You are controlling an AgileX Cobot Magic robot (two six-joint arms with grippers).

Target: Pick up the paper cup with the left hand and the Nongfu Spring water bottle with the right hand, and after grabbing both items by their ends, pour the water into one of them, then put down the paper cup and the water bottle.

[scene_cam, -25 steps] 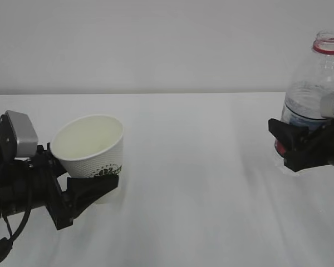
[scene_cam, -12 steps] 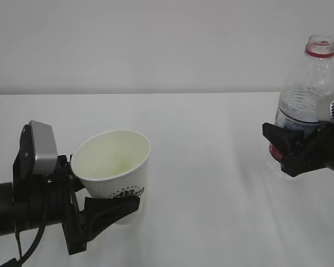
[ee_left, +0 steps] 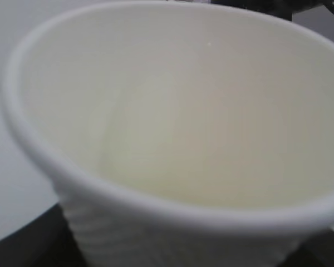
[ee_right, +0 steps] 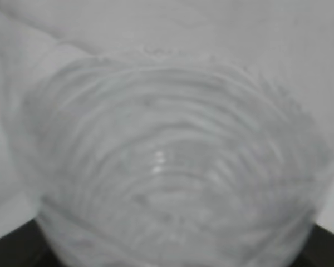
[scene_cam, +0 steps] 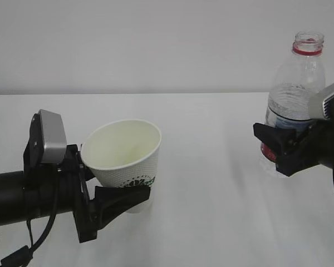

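Over a white table (scene_cam: 211,167) — left tool (scene_cam: 119,196) clamps paper cup (scene_cam: 125,156), right tool (scene_cam: 281,149) bottle (scene_cam: 292,94).

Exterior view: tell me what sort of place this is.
Probably a lab test bench: a bare white tabletop against a plain wall, with only a paper cup and water bottle held by robot arms.

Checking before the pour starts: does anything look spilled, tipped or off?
No spill shows. The cup is tilted in the left gripper, its mouth leaning toward the camera, and looks empty. The bottle, uncapped, stands nearly upright in the right gripper.
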